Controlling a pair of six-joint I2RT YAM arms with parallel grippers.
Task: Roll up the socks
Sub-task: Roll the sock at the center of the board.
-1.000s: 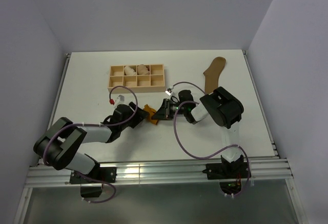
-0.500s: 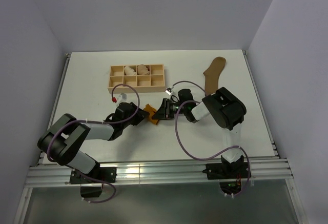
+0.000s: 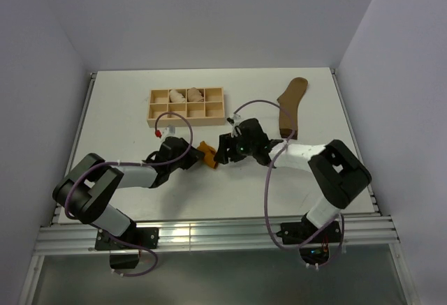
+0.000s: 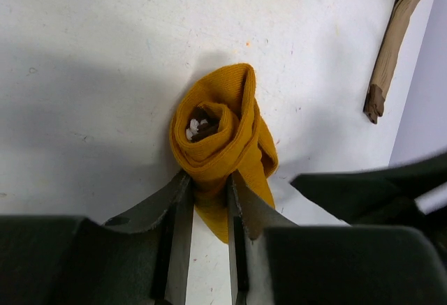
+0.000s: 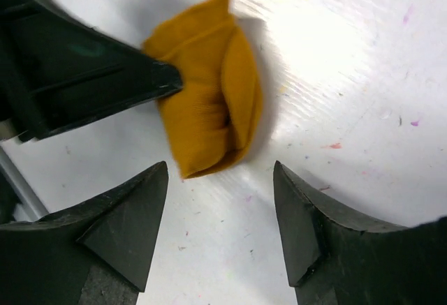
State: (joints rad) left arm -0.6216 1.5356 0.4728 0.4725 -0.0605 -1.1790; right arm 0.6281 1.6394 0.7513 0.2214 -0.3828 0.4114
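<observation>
Left gripper [image 4: 208,179] is clamped on the mustard sock [image 4: 220,134], with both fingers pinching the lower part of the roll. We read that as a firm grip. We see the right gripper [image 5: 221,172] spread wide. The near end of the mustard sock sits at the mouth of the gap and touches neither finger, as far as we can tell. In the right wrist view one finger of the left gripper presses the sock's side. From the top view the two grippers meet nose to nose near the middle of the table [image 3: 140,179], with the mustard sock between them. The tray [image 3: 186,118], wooden with small compartments, sits behind them toward the far left, apart from the sock. The olive-brown sock [image 3: 290,102] lies flat and unrolled at the far right, well apart from both grippers, its darker cuff at the end nearer the arms. The mustard sock is wound into a spiral resting on the table. A loose tail runs out past the left fingers, and white and brown bits show at its core. Two pale bundles [image 3: 177,96] sit in adjoining compartments of the tray's far row.
</observation>
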